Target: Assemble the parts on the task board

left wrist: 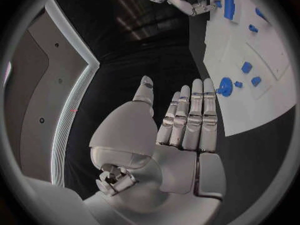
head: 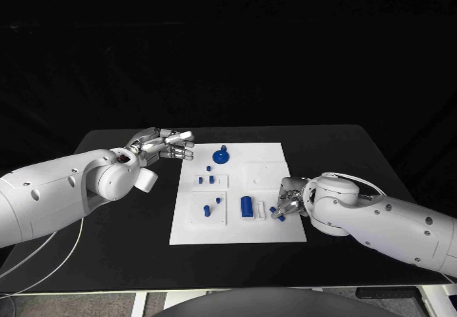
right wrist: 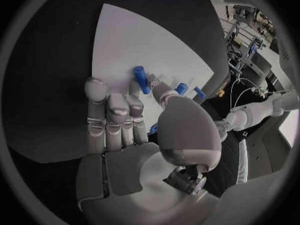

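We see a black worktop (head: 124, 244) carrying a plain white task board (head: 195, 231), no pattern on it. Parts are all blue: a round piece with a knob (head: 221, 156) at the far end, a cylinder (head: 246, 206) near the board's near right, small blue bits (head: 207, 179) mid-board. A small white block (head: 259, 211) sits right of the cylinder. Left robot hand (head: 164, 144) and right robot hand (head: 290, 198) are silver, on white arms (head: 57, 191). A white cable (head: 43, 261) runs near left.
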{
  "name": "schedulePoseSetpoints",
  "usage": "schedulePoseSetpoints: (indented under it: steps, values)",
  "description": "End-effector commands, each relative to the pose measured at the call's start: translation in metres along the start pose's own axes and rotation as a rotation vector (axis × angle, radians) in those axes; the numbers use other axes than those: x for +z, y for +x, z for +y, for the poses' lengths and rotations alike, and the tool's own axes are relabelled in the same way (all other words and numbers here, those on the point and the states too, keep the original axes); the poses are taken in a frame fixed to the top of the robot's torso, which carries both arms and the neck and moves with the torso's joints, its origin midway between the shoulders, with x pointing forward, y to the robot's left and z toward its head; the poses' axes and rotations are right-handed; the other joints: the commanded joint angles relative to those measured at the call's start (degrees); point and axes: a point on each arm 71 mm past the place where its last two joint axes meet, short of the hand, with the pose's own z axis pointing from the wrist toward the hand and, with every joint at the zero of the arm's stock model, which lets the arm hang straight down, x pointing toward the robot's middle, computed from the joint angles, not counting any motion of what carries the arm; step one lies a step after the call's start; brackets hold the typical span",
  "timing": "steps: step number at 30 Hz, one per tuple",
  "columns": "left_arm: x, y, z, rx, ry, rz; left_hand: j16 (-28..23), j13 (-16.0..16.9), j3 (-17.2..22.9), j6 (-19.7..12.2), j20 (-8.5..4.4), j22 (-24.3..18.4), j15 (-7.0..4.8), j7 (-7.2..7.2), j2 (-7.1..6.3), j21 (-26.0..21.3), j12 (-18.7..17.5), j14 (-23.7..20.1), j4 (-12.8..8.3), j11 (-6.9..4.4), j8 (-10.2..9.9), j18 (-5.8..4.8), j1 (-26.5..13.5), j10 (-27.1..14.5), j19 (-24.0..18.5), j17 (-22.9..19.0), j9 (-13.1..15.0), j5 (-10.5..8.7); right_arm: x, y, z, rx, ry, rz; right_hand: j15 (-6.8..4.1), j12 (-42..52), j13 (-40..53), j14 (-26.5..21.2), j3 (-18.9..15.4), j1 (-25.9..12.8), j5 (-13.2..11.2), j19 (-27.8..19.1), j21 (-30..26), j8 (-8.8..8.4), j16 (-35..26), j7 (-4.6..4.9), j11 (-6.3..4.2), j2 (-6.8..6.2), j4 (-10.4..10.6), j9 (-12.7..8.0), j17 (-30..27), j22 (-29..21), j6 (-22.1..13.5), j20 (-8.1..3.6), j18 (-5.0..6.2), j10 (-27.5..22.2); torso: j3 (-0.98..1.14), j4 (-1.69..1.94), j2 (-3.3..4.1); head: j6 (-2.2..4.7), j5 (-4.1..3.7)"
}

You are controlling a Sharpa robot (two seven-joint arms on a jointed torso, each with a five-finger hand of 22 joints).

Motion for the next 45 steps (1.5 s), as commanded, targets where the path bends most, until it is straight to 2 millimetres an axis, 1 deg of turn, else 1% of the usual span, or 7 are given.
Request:
schedulePoseSetpoints:
  steps: [1, 7, 13, 26, 38, 43, 45]
  values:
    - [0.0, 0.003, 0.0, 0.003, 0.001, 0.022, -0.17, 0.06, -0.05, -0.15, 0.01, -0.08, 0.0, 0.03, -0.25, -0.26, -0.24, -0.37, 0.24, 0.07, 0.12, -0.23, -0.17, -0.41, -0.28, -0.04, 0.06, -0.24, 0.001, 0.004, -0.008, -0.071, 0.081, -0.008, 0.33, -0.1, -0.09, 0.05, -0.01, 0.12, 0.32, 2.7, -0.38, -0.35, -0.25, 0.39, -0.04, -0.12, -0.43, -32.4, -0.04, 0.03, -0.26, 0.42, 0.33, -0.43, -0.03, -0.04, -0.01, -0.02, -0.02]
    - [0.001, 0.003, 0.001, 0.003, -0.003, 0.025, -0.18, 0.06, -0.13, -0.39, 0.01, -0.1, 0.01, 0.07, -0.25, -0.29, -0.25, -0.37, 0.2, 0.11, 0.08, -0.21, -0.19, -0.55, -0.27, -0.06, 0.04, -0.24, 0.001, 0.011, -0.008, -0.148, 0.084, 0.042, 0.67, -1.18, -1.04, -0.1, -2.82, -1.94, 8.43, 2.49, -1.3, -0.38, -0.54, 1.15, 0.41, -1.7, 0.98, -33.25, -0.16, -0.23, -2.99, 0.71, 0.45, -1.29, -0.05, -0.02, -0.04, -0.08, -0.17]
    - [0.001, 0.004, 0.001, 0.002, -0.004, 0.028, -0.19, 0.06, -0.13, -0.54, 0.02, -0.1, 0.03, 0.09, -0.26, -0.3, -0.24, -0.41, 0.2, 0.14, 0.07, -0.21, -0.18, -0.62, -0.28, -0.07, 0.03, -0.24, 0.001, 0.018, -0.007, -0.189, 0.084, 0.065, 0.71, -1.43, -1.49, -0.11, 0.53, -1.43, 16.39, 2.55, -1.68, -0.38, -0.73, 1.64, 0.46, -1.68, -0.79, -34.64, -0.15, -0.22, -4.26, 0.81, 0.62, -1.78, 0.0, -0.01, 0.02, -0.27, -0.19]
    - [0.001, 0.004, 0.001, 0.003, -0.005, 0.029, -0.18, 0.06, -0.14, -0.72, 0.05, -0.15, 0.05, 0.11, -0.3, -0.38, -0.24, -0.46, 0.19, 0.15, 0.09, -0.19, -0.12, -0.68, -0.29, -0.11, 0.03, -0.25, 0.003, 0.027, -0.007, -0.227, 0.09, 0.073, 0.47, -0.82, -1.68, -0.13, 7.71, -3.86, 28.99, 2.63, -1.6, -0.36, -0.78, 1.65, 0.12, 1.59, -7.07, -34.67, 0.22, 0.81, -2.82, 0.6, 0.54, -2.09, -0.02, 0.01, -0.01, -0.59, -0.24]
    - [0.001, 0.004, 0.001, 0.002, -0.006, 0.03, -0.18, 0.06, -0.14, -0.72, 0.05, -0.15, 0.05, 0.11, -0.3, -0.38, -0.24, -0.46, 0.19, 0.15, 0.09, -0.19, -0.12, -0.68, -0.29, -0.11, 0.03, -0.25, 0.001, 0.025, -0.003, -0.165, 0.056, 0.041, 0.27, -0.01, -1.29, -0.06, 10.99, -6.24, 31.1, 2.79, -0.92, -0.33, -0.6, 1.22, -0.13, 2.47, -7.43, -34.61, 0.36, 1.64, -1.13, 0.41, 0.42, -1.5, 0.0, 0.01, 0.0, -0.54, -0.19]
    - [0.001, 0.005, 0.001, 0.002, -0.006, 0.031, -0.18, 0.06, -0.19, -1.0, 0.06, -0.21, 0.05, 0.14, -0.29, -0.46, -0.25, -0.44, 0.25, 0.2, 0.06, -0.18, -0.21, -0.75, -0.24, -0.13, 0.01, -0.25, -0.001, 0.018, 0.001, -0.088, 0.013, 0.015, 0.19, 0.49, -1.09, 0.1, 7.8, -7.65, 27.72, 2.92, -0.39, -0.34, -0.41, 0.57, -0.35, 2.23, -4.92, -34.56, 0.36, 1.84, -0.02, 0.36, 0.28, -0.83, -0.02, 0.03, 0.0, -0.55, -0.19]
    - [0.001, 0.005, 0.001, 0.002, -0.007, 0.031, -0.18, 0.06, -0.2, -1.02, 0.06, -0.21, 0.05, 0.15, -0.29, -0.46, -0.26, -0.44, 0.25, 0.2, 0.05, -0.18, -0.21, -0.76, -0.24, -0.13, 0.01, -0.25, -0.001, 0.015, 0.002, -0.055, -0.003, 0.005, 0.11, 0.47, -1.09, 0.11, 5.85, -6.94, 29.21, 2.94, -0.12, -0.34, -0.33, 0.51, -0.3, 2.24, -4.19, -34.59, 0.35, 1.89, 0.0, 0.27, 0.23, -0.81, -0.03, 0.04, 0.02, -0.5, -0.14]
